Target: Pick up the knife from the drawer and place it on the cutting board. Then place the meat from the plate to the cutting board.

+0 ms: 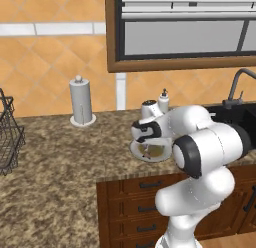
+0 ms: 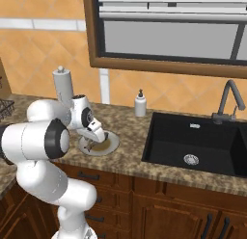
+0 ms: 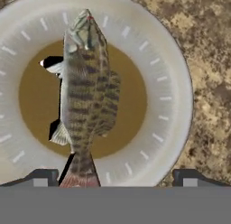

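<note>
— Hand view first: what did you have in front of you?

— My hand [image 3: 113, 178] hung over the plate [image 3: 173, 87] with its fingers spread wide and nothing between them. The meat [image 3: 85, 87], a whole fish, lay just beyond the fingertips [image 3: 43, 177], lengthwise across the plate's brown centre, tail towards me and head away.

— Which step was that, by your reckoning?

— The second one, I judged: taking the meat off the plate. I couldn't see the knife or the cutting board from there, so I couldn't vouch for the first step.

— And the next move?

— Come straight down and shift across, since the fish sat nearer one finger than the other. Then close across its narrow body rather than along it.

— How did the fish look?

— Striped olive and brown, pale fins sticking out at the side, reddish tail. Slim and rounded, likely to slip from a loose pinch.

— Farther off?

— The plate sat on the speckled counter [image 2: 125, 158] near its front edge, with the black sink [image 2: 193, 141] off to one side.
</note>
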Robot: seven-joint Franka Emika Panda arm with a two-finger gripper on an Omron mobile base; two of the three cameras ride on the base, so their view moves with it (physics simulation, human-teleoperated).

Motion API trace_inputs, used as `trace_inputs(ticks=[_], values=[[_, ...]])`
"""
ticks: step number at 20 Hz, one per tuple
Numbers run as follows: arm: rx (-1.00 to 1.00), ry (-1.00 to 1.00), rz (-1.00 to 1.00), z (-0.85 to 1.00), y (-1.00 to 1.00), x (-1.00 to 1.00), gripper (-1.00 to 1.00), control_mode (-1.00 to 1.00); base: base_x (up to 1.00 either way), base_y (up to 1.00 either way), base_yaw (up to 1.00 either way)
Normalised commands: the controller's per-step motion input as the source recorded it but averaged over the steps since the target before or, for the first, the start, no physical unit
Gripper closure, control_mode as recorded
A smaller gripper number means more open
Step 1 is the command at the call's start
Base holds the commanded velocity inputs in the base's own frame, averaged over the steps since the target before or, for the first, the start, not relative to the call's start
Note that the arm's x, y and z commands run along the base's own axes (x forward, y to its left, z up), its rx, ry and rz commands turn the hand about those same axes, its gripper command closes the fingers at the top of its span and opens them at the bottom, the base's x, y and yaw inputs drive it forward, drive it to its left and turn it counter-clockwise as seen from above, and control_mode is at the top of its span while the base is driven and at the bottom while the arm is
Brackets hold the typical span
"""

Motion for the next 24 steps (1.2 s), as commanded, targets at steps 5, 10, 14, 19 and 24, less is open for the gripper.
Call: trace_inputs(ticks=[5,10,14,19,24], values=[[0.05,0.0,-0.28,-0.32,0.0,0.3,-1.0,-1.0,0.0,0.0,0.0],[0.05,0.0,-0.14,-0.24,0.0,0.23,-1.0,-1.0,0.0,0.0,0.0],[0.05,0.0,-0.04,-0.24,-0.01,0.2,-1.0,-1.0,0.0,0.0,0.0],[0.02,0.0,0.0,-0.43,0.0,0.02,-1.0,-1.0,0.0,0.0,0.0],[0.0,0.0,0.0,-0.5,0.0,-0.02,1.0,-1.0,0.0,0.0,0.0]])
